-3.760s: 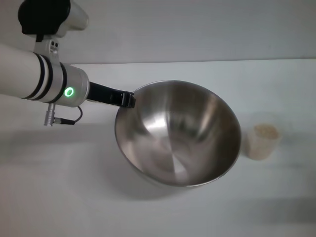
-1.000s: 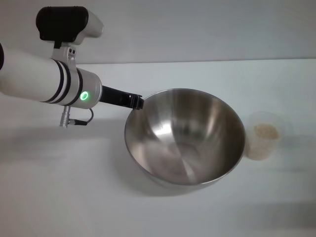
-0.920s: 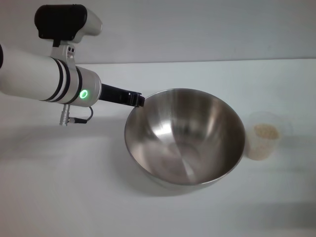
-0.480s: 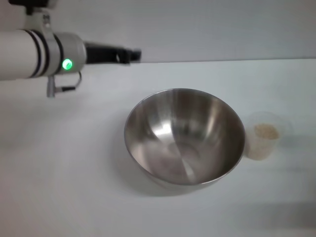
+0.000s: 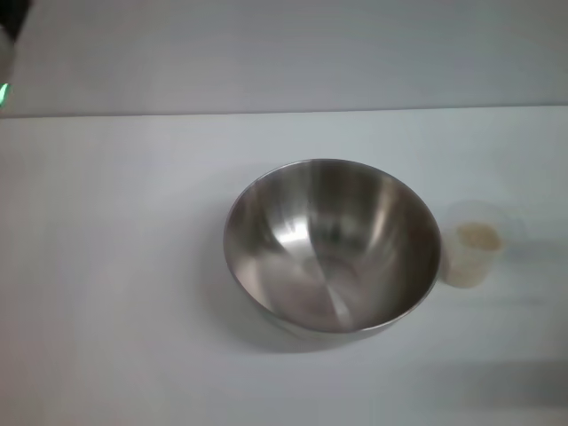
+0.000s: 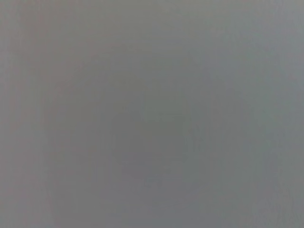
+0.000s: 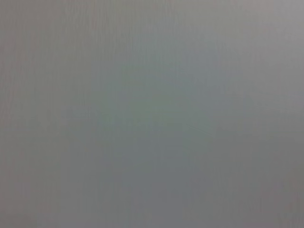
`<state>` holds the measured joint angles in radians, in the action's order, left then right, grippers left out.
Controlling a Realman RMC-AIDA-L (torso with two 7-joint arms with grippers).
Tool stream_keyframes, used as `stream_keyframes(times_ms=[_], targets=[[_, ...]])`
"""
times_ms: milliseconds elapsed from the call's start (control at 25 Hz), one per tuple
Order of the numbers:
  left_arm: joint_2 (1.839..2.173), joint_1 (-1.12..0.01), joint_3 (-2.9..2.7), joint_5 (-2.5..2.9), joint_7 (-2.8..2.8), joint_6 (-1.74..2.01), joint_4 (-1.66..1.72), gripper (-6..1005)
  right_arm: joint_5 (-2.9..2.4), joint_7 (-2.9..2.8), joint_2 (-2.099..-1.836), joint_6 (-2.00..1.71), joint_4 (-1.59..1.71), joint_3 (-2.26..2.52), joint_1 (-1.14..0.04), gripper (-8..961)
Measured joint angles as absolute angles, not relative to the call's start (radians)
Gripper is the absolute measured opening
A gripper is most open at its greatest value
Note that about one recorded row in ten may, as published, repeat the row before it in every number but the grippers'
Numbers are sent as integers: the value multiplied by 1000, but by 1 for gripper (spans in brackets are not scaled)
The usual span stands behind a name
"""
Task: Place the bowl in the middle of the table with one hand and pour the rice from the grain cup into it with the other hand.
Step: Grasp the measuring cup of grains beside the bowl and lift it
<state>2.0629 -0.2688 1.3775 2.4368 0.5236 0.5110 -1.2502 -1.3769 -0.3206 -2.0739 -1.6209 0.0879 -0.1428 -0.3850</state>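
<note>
Sitting mid-worktop (image 5: 115, 293), bowl (image 5: 331, 247) touching grain cup (image 5: 474, 255); risking toppling rice (image 5: 478, 236) while reaching in. Hands unseen, state untellable.

The bowl (image 5: 332, 246) is shiny brushed metal; the cup (image 5: 476, 249) clear plastic, holding grainy rice (image 5: 478, 236); the surface (image 5: 115, 293) matt white.

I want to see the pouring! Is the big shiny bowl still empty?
Empty. The bowl shows only bare steel inside; the rice sits in the upright grain cup beside it.
</note>
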Motion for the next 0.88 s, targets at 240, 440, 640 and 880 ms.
stream_keyframes(times_ms=[240,440,640,880], targets=[[2059,-218,1290,2669,138,998,-1015,504,-1373,-321,-2077,-1667,85,-148,-354,608],[2059,-184,1302,2822,-215,1197,-838,504,-1377,-320,-2079,-1727,56,-141,-306,608],[2059,-132,1301,2850,-262,1272,-728,504,-1395,-309,-2083,-1766,10,-107,-252,608],[2060,-116,1320,2852,-253,1271,-645,504,-1405,-262,-2085,-1802,-54,-67,-181,608]])
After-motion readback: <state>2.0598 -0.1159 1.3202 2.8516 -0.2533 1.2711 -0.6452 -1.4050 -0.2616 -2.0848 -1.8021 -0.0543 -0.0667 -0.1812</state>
